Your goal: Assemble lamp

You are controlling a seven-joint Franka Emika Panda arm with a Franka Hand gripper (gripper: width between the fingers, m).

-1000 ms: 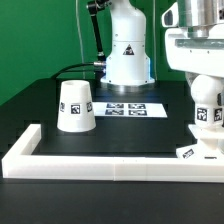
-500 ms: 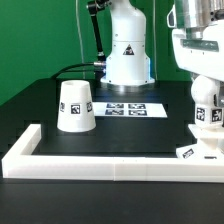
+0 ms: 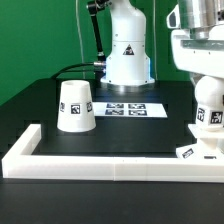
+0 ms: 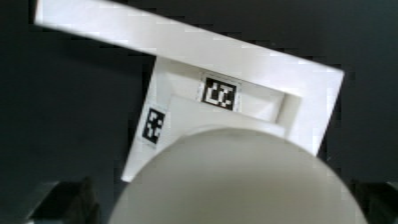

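Observation:
My gripper [image 3: 205, 92] is at the exterior view's right, open around the white bulb [image 3: 209, 118], which carries a square tag and stands upright on the flat white lamp base [image 3: 198, 148]. In the wrist view the bulb's round head [image 4: 231, 180] fills the space between the dark fingers [image 4: 63, 200], and the base [image 4: 267, 60] lies beneath it with two tags showing. The white cone-shaped shade [image 3: 75, 106] stands on the black table at the exterior view's left, apart from the gripper.
A long white rail-like border [image 3: 100, 165] runs along the table's front and up its left side. The marker board [image 3: 132, 108] lies flat mid-table in front of the arm's white pedestal [image 3: 128, 55]. A green wall is behind.
My gripper and the bulb have shifted slightly toward the exterior view's right over the base. The shade and base have not moved.

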